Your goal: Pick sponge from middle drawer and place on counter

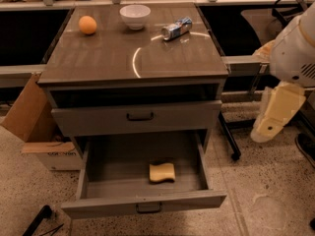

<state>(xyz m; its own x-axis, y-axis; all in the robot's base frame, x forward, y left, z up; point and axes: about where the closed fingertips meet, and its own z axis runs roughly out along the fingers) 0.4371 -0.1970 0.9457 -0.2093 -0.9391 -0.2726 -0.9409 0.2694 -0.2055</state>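
Floor lies open right of the pulled-out drawer; sponge sits by its front wall; gripper, seemingly, hangs beyond its right side, and the gripper is open.

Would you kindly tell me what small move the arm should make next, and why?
Probably swing the tool left and down toward the small pale-yellow wavy-edged sponge. The sponge lies untouched on the floor of the open, wide grey middle drawer, near its front, while the tool hangs off to the right of the cabinet, well apart from the drawer.
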